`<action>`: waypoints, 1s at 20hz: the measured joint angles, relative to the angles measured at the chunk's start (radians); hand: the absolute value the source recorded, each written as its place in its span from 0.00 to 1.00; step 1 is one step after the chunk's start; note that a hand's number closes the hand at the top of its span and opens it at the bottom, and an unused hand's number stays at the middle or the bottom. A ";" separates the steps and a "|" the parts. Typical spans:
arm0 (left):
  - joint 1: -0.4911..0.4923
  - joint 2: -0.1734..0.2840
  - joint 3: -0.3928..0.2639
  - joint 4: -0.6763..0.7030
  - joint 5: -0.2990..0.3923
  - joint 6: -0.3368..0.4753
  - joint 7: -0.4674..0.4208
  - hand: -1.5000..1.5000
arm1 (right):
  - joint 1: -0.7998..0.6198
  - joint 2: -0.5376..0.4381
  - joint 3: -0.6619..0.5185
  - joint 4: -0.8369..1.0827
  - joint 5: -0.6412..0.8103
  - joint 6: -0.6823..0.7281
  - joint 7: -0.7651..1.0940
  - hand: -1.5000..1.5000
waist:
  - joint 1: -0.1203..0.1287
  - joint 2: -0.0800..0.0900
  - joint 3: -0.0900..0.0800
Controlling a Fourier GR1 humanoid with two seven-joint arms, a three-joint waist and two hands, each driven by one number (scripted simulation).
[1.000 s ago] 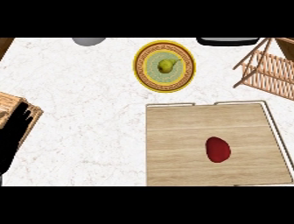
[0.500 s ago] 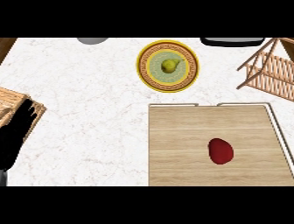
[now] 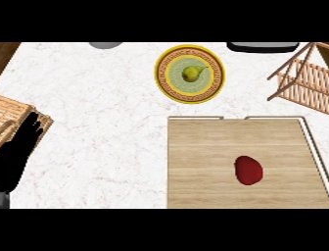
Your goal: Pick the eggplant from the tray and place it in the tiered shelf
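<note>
The eggplant (image 3: 248,170), a dark red oval, lies on the wooden tray (image 3: 196,147) at the lower right, near the tray's middle. The tiered shelf (image 3: 313,81), a slatted wooden rack, stands at the upper right, partly cut off by the view's edge. My left hand (image 3: 10,158) rests open at the left edge with its fingers pointing up, far from the eggplant and holding nothing. My right hand does not show.
A yellow-rimmed plate (image 3: 169,88) with a pear (image 3: 191,73) sits beyond the tray. A wicker basket (image 3: 0,116) stands at the left, just beyond my left hand. A grey object (image 3: 106,45) and a black one (image 3: 263,47) lie at the far edge.
The whole scene has drifted slightly to the right in the view. Nothing on the counter has moved, and the left hand stays where it was.
</note>
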 measured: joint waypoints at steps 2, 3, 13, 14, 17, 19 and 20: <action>-0.009 0.005 0.008 -0.005 0.006 -0.013 0.016 0.50 | -0.038 -0.006 0.044 0.063 0.044 -0.026 -0.033 1.00 | 0.004 0.001 0.000; -0.018 0.002 0.007 -0.004 0.001 -0.012 0.018 0.50 | -0.067 -0.004 0.075 0.087 0.066 -0.046 -0.037 1.00 | 0.006 0.002 0.000; -0.018 -0.022 0.013 -0.007 -0.026 -0.023 0.017 0.50 | -0.313 0.049 0.242 0.430 0.228 -0.147 -0.189 1.00 | 0.016 0.004 0.001; -0.020 -0.020 0.014 -0.005 -0.030 -0.025 0.020 0.50 | -0.339 0.061 0.252 0.466 0.240 -0.157 -0.204 1.00 | 0.017 0.005 0.001; -0.024 -0.019 0.022 0.000 -0.034 -0.034 0.019 0.50 | -0.399 0.083 0.274 0.575 0.274 -0.173 -0.245 1.00 | 0.017 0.005 0.001; -0.041 -0.024 0.025 0.021 -0.036 -0.036 0.012 0.50 | -0.450 0.091 0.282 0.639 0.295 -0.190 -0.241 1.00 | 0.019 0.007 0.001; -0.032 -0.027 0.026 0.022 -0.037 -0.039 0.000 0.50 | -0.468 0.096 0.280 0.667 0.301 -0.205 -0.228 0.00 | 0.020 0.007 0.001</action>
